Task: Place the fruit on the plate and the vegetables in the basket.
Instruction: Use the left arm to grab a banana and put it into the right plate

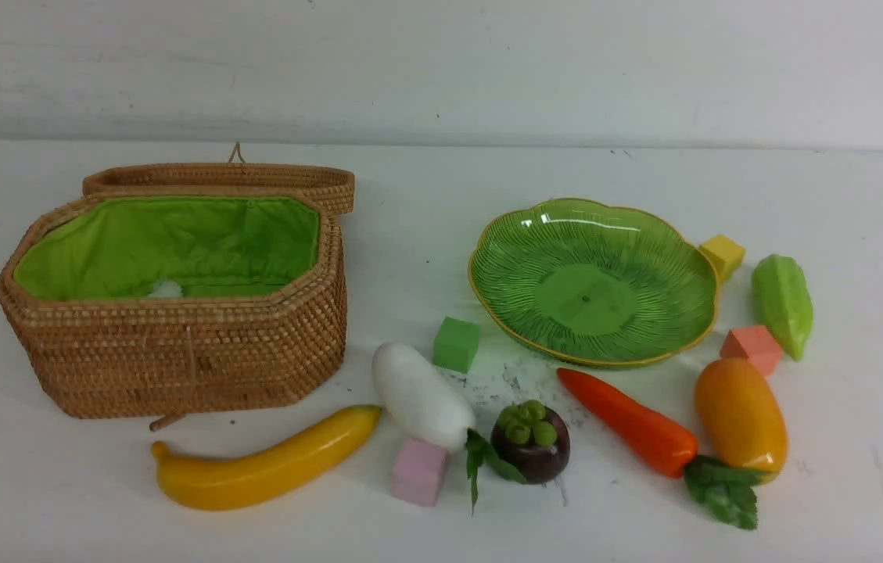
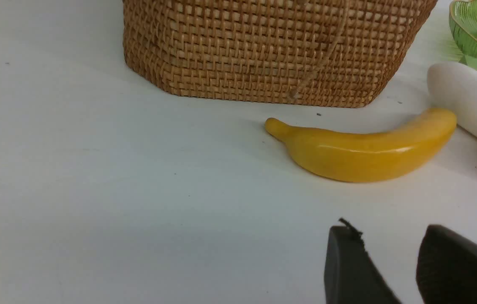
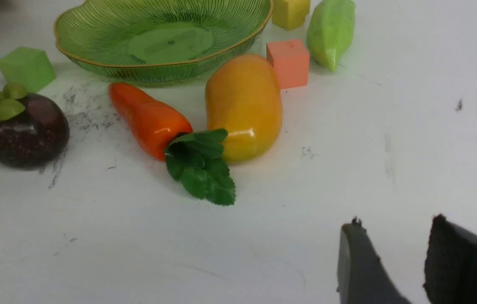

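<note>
The wicker basket [image 1: 175,344] stands open at the left, its lid folded back. The green plate [image 1: 594,281] lies empty at the right. In front lie the banana [image 1: 261,469], white radish [image 1: 421,399], mangosteen [image 1: 531,442], carrot [image 1: 629,422] and mango [image 1: 740,414]. The gourd [image 1: 783,303] lies right of the plate. My left gripper [image 2: 388,232] is open and empty, short of the banana [image 2: 365,147]. My right gripper [image 3: 394,228] is open and empty, apart from the mango [image 3: 244,105] and carrot [image 3: 149,118]. Neither gripper shows in the front view.
Small cubes lie among the toys: green [image 1: 457,344], pink [image 1: 419,471], salmon [image 1: 752,348], yellow [image 1: 722,255]. A small white thing [image 1: 165,289] lies inside the basket. A white wall runs behind the white table.
</note>
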Controlling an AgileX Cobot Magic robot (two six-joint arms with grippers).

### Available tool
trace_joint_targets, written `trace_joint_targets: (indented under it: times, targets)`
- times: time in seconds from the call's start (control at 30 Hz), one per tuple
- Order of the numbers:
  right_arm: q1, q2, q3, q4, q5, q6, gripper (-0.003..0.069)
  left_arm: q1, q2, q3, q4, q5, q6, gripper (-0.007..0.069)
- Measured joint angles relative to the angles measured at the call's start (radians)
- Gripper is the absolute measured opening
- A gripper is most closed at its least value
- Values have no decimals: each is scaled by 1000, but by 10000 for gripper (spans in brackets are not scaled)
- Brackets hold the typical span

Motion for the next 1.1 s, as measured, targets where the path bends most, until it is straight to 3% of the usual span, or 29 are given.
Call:
trace_joint_targets:
  times: [0.97, 1.1]
  targets:
    - [0, 0, 0, 0, 0, 0, 240, 0, 0, 0, 0, -1, 0, 239]
    - [0, 0, 0, 0, 0, 0, 240, 0, 0, 0, -109, -78, -44, 239]
